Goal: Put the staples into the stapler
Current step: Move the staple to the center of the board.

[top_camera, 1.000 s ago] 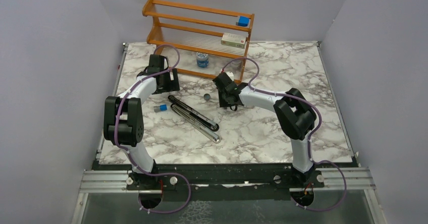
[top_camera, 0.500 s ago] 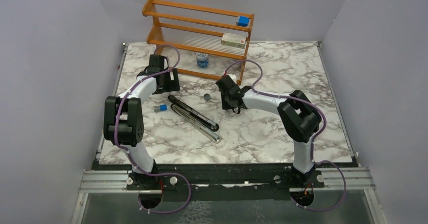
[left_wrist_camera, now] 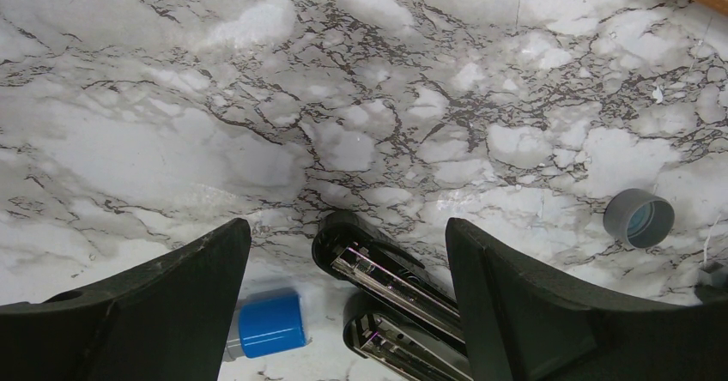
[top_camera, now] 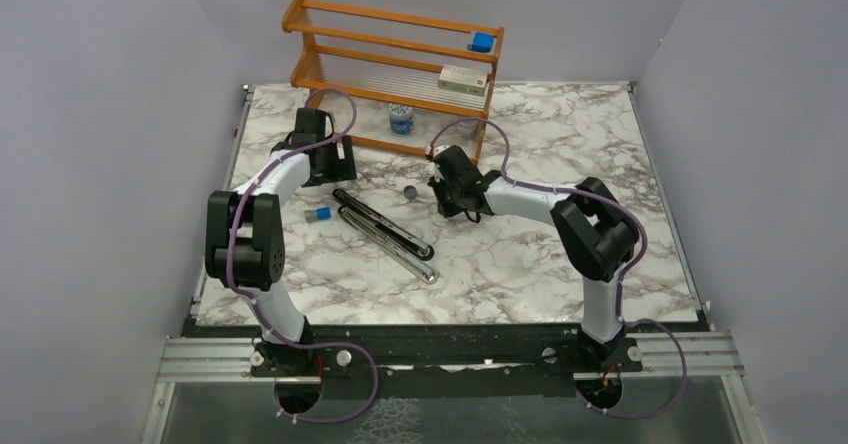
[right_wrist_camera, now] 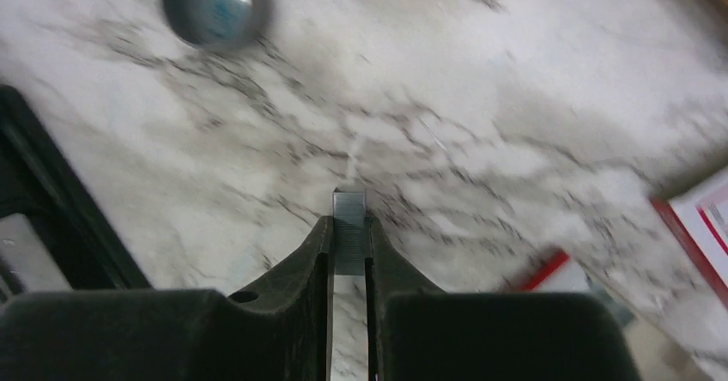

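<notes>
Stapler point(top_camera: 386, 226) lies hinged open on surface point(top_camera: 520, 264), both bars flat, silver channel exposed. Right end effector point(right_wrist_camera: 349, 229) has just narrowed onto staples point(right_wrist_camera: 349, 209): strip now clamped between fingertips, end poking forward. View blurred, but strip not yet lifted clear of surface. Wrist has edged slightly away from grey cap point(top_camera: 410, 192). Meaning: grasp looks done, carry to channel comes next. Left end effector point(left_wrist_camera: 345, 231) unchanged, spread wide, hovering over stapler's hinge end. Rack point(top_camera: 395, 49) beyond.
</notes>
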{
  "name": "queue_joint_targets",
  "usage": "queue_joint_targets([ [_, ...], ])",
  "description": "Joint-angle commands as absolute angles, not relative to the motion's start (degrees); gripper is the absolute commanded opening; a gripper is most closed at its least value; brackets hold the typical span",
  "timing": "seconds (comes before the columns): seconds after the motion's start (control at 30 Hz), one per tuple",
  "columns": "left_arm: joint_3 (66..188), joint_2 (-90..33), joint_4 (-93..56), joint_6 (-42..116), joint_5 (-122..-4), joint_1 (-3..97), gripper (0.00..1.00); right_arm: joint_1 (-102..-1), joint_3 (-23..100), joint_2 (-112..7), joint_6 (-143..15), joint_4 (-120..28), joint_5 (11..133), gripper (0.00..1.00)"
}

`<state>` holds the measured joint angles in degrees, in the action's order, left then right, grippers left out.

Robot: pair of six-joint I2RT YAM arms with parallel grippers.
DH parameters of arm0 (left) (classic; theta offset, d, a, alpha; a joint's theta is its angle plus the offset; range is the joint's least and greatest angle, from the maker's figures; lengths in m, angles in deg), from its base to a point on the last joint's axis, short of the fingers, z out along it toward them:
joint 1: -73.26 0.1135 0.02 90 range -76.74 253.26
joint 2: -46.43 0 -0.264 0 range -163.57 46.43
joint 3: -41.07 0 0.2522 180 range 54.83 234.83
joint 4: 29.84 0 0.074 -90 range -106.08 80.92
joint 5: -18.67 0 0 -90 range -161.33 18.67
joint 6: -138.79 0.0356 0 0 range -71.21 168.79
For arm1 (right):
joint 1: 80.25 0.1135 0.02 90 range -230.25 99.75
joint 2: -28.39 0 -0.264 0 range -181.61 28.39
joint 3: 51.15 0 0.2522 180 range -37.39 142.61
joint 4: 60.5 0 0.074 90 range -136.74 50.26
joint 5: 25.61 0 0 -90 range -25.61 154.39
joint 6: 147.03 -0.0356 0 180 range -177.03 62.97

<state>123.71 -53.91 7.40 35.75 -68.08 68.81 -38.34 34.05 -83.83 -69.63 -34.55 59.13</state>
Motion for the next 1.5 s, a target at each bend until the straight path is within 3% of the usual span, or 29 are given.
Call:
queue_joint_targets([
  [0.0, 125.31, -52.89, 7.32, 35.76, -67.37, 69.13, 0.87, -36.83, 35.14, -91.75, -59.18, -42.63, 79.73, 0.15],
  [0.27, 125.42, -53.03, 7.57, 35.95, -68.58, 69.13, 0.87, -36.29, 38.5, -94.3, -53.99, -44.62, 88.9, 0.17],
  [0.53, 125.41, -53.29, 7.56, 35.96, -68.46, 69.13, 0.87, -35.87, 35.57, -92.99, -53.78, -45.76, 81.89, 0.31],
  [1.07, 125.53, -53.27, 7.48, 35.87, -68.21, 69.13, 0.87, -36.07, 32.19, -90.11, -52.87, -47.42, 72.63, 0.18],
  [1.47, 125.44, -53.13, 7.48, 35.87, -68.15, 69.13, 0.87, -38.84, 34.23, -89.2, -50.27, -48.39, 73.09, 0.18],
])
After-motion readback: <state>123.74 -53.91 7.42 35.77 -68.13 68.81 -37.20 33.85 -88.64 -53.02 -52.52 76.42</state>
